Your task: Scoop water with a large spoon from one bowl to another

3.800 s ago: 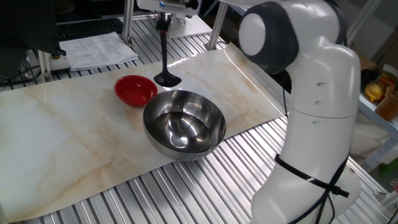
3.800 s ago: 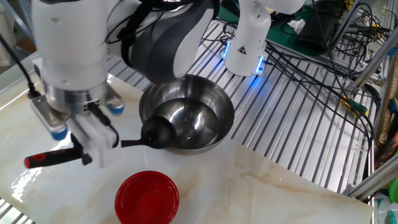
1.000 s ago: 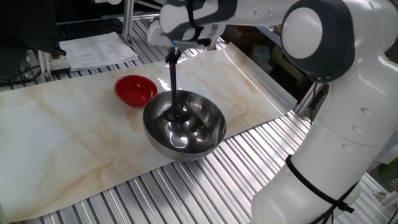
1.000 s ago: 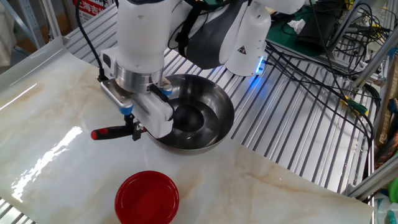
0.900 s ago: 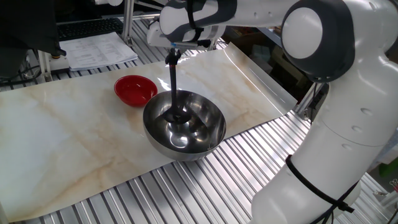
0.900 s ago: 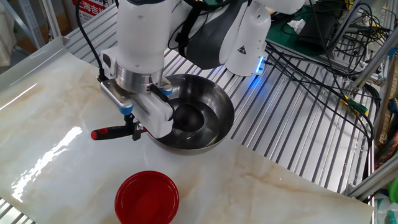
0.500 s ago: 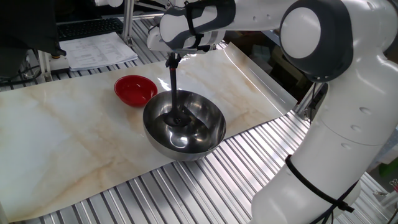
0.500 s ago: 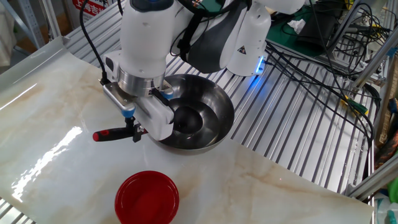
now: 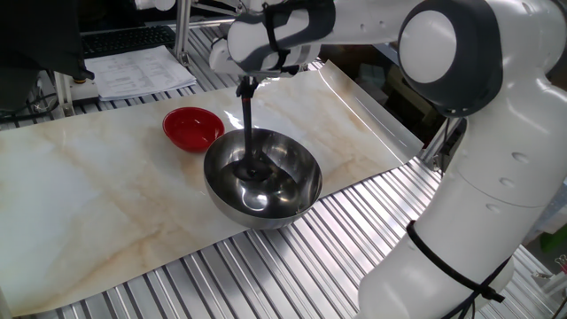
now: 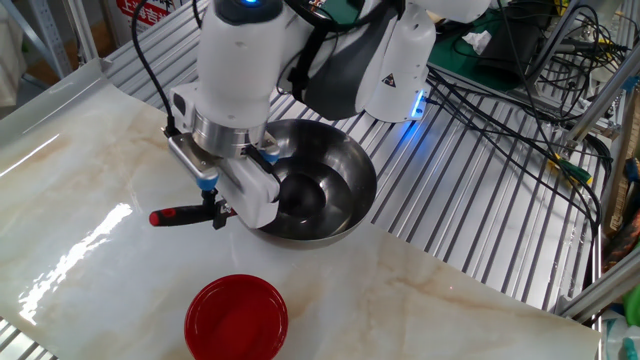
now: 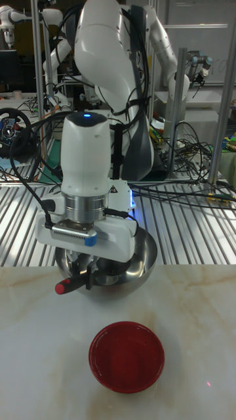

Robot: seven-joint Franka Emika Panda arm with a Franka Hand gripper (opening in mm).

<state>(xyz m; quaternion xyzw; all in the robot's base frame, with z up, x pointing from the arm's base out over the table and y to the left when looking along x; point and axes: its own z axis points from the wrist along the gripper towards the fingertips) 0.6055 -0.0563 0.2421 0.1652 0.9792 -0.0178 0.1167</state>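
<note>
The arm (image 9: 461, 106) reaches over the steel bowl (image 9: 263, 177), which stands on the marble-look mat (image 9: 106, 204) near the mat's edge by the metal slats. The gripper (image 10: 218, 212), above the steel bowl's rim, is clamped on the ladle (image 9: 249, 124), whose handle slants up out of the bowl while its scoop sits low inside it. The red bowl (image 9: 191, 128) lies just beside the steel bowl, apart from it. Water cannot be made out.

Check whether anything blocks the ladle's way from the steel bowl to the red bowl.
Nothing visible does. The ladle dips into the steel bowl, and only bare marble-patterned tabletop lies between it and the red bowl. The ladle must clear the steel rim first.
</note>
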